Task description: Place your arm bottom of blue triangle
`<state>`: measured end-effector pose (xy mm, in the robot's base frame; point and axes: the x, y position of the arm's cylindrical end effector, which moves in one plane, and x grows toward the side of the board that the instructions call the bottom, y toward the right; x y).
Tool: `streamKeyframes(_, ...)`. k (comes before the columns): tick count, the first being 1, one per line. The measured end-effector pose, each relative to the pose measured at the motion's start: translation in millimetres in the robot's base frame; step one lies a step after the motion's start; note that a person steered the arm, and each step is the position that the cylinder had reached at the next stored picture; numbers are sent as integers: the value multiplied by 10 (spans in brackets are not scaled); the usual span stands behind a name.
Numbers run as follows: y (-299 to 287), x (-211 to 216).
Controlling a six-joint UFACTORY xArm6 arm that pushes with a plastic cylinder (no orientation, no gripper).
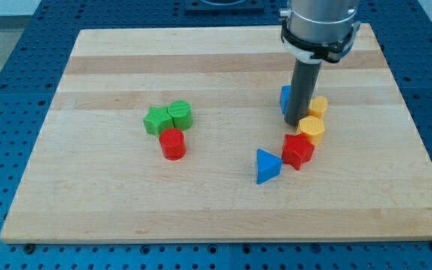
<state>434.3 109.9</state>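
Observation:
The blue triangle lies on the wooden board right of centre, towards the view's bottom. My tip is at the end of the dark rod, above and to the right of the triangle, apart from it. The tip stands among a cluster: a blue block, mostly hidden behind the rod at its left, a yellow block at its right, a yellow hexagon-like block just below right, and a red block below it, next to the triangle's right side.
At the view's left of centre, a green star-like block and a green block touch each other, with a red cylinder just below them. A blue perforated table surrounds the board.

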Motion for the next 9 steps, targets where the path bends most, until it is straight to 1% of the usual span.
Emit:
streamKeyframes(2,-4,-431)
streamKeyframes(3,-7,-574)
streamKeyframes(4,-159,-578)
streamKeyframes(5,-382,-391)
streamKeyframes(7,-410,391)
streamKeyframes(8,-568,508)
streamKeyframes(9,-947,510)
